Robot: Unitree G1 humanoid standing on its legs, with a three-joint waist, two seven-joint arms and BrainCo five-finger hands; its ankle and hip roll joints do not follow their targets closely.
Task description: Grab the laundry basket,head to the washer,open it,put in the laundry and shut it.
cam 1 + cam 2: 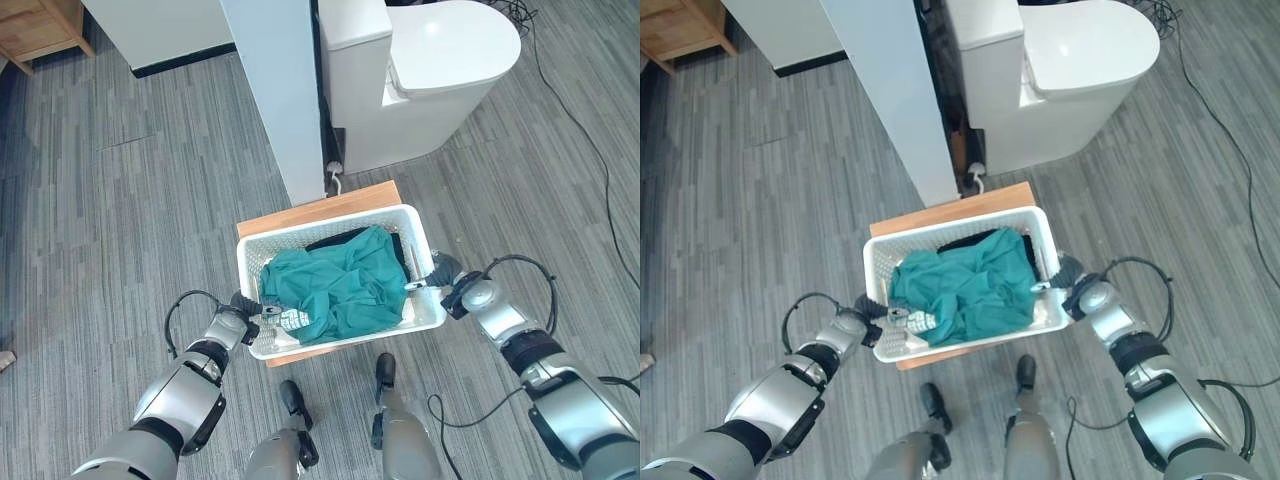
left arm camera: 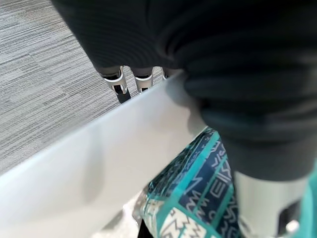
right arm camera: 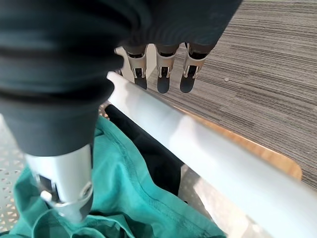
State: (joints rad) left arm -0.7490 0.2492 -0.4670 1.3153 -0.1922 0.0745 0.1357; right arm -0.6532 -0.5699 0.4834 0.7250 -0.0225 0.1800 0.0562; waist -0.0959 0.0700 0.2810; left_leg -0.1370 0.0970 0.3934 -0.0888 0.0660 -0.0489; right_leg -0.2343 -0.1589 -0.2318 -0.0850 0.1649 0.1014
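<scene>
The task is at its first step: the basket (image 1: pixel 340 285), a white perforated one, sits on a low wooden surface (image 1: pixel 340 205) on the grey floor (image 1: pixel 130 200), with both hands at its short ends. The left hand (image 1: pixel 250 308) is at the basket's left rim; in its wrist view the fingers (image 2: pixel 121 84) hang down the outside of the white wall while the thumb reaches inside over the rim, so it straddles the rim, still open. The right hand (image 1: pixel 443 275) does the same at the right rim, its fingers (image 3: pixel 163 72) down the outer side and the thumb inside above the laundry (image 1: pixel 340 285), not yet pinching the rim between them. The laundry, a teal garment over something dark, with a patterned piece near the left hand, lies heaped inside the basket. Whether the basket has left the wooden surface cannot be told; it appears to rest on it. So the grab seems nearly made, and the lift looks not yet done. Left to do: carry the basket to the washer, open it, load the laundry and shut it. A white column (image 1: pixel 280 90) and a white toilet stand just beyond; neither is the washer.
</scene>
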